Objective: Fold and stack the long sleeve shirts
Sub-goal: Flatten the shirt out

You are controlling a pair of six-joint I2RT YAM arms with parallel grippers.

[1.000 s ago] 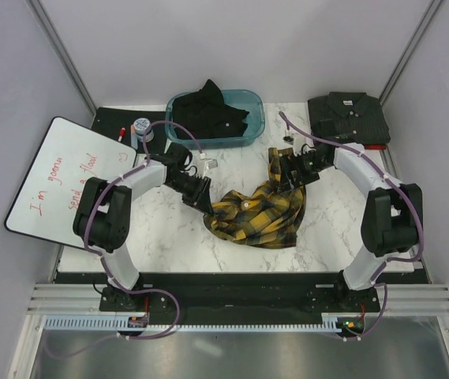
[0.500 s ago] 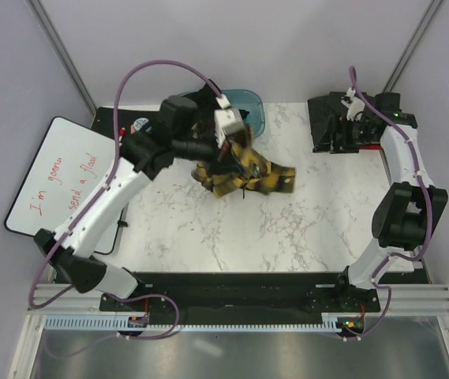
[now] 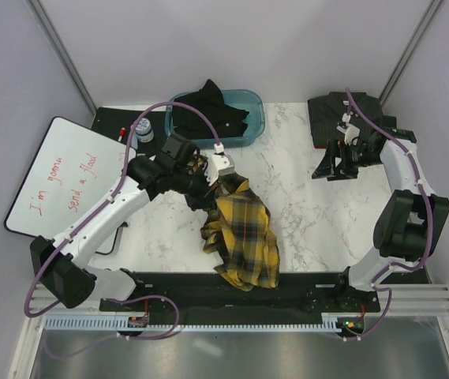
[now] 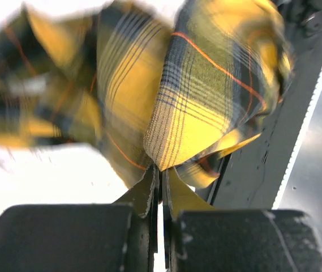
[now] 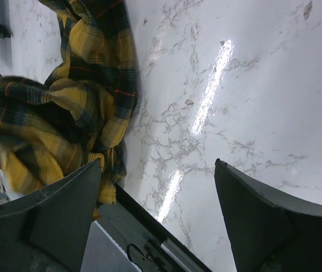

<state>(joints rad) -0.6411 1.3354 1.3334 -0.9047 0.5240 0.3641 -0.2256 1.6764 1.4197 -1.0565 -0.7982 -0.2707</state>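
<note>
The plaid shirt is yellow and black, crossed by thin red lines. The charcoal shirt is a dark grey, the black shirt plain black, the bin teal. The bench is white marble with grey veins, the whiteboard white with red writing.

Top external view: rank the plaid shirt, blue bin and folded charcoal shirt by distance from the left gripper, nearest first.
From the left gripper:
1. plaid shirt: pinched in the shut jaws, draping toward the near edge.
2. blue bin: just behind it, far middle.
3. folded charcoal shirt: far right corner.
</note>
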